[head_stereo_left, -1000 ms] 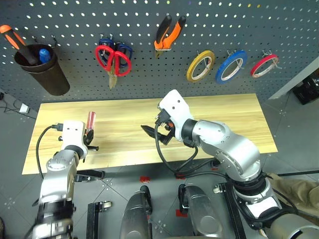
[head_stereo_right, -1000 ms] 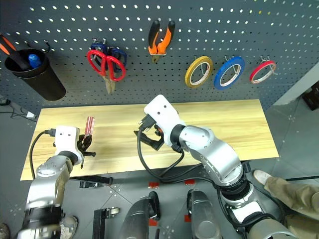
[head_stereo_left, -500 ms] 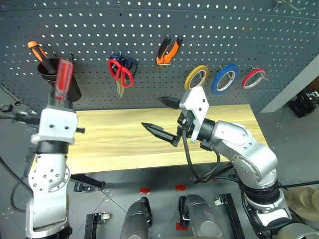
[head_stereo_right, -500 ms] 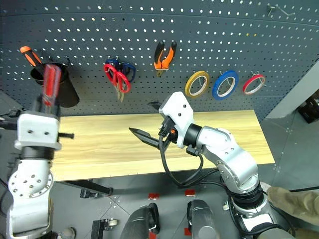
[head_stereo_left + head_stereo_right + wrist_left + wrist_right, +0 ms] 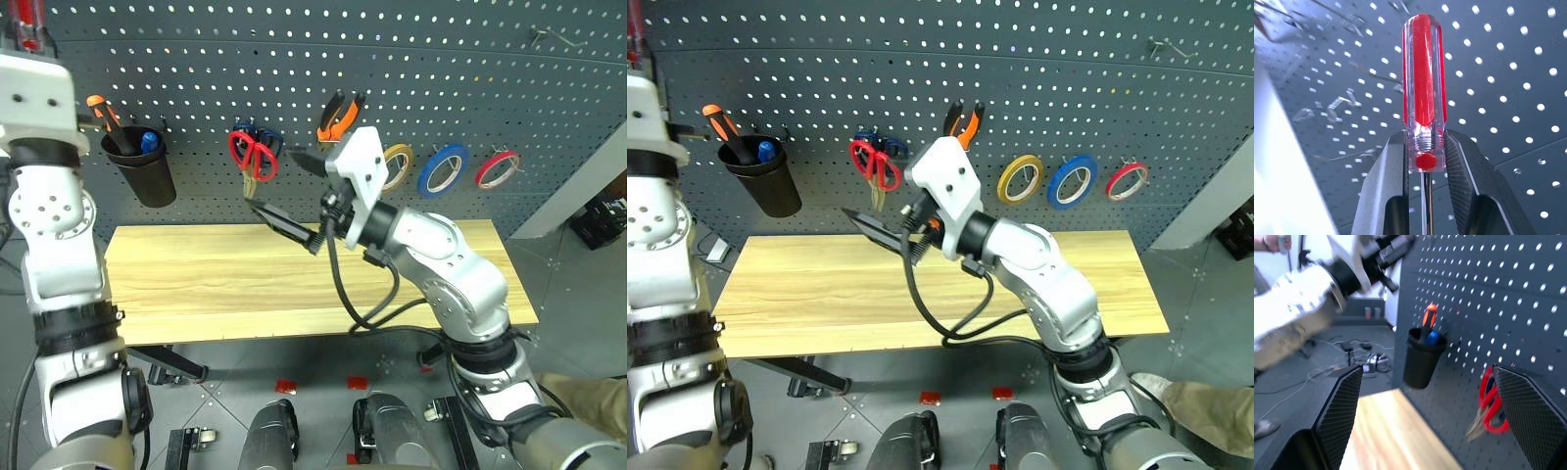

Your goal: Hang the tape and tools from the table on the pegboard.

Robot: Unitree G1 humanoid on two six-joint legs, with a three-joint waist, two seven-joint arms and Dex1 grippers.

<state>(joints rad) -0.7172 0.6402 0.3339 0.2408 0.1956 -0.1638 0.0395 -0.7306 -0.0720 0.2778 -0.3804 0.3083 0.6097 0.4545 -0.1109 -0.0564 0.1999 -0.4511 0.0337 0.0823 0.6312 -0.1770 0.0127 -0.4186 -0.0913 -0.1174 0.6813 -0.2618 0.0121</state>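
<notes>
The left gripper (image 5: pixel 1424 161) has its jaws clamped on one red-handled screwdriver (image 5: pixel 1424 83), held up in front of the pegboard (image 5: pixel 490 69). The right gripper (image 5: pixel 294 191), jaws wide apart and holding nothing, hangs above the bare worktop (image 5: pixel 196 284). On the pegboard hang three tape rings, yellow (image 5: pixel 397 164), blue (image 5: pixel 442 168) and red (image 5: pixel 497 167), two scissors, red-handled (image 5: pixel 254 156) and blue-handled (image 5: pixel 868 142), one pliers (image 5: pixel 339 114) and one black cup (image 5: pixel 145 171).

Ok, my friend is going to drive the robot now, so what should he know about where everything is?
Left gripper: shut on the red-handled screwdriver, raised up by the pegboard.
Right gripper: open, holding nothing, in front of the board.
Done: red scissors, pliers and blue tape hang on the board.
The table has no tools on it.
Left: hang the screwdriver.
</notes>
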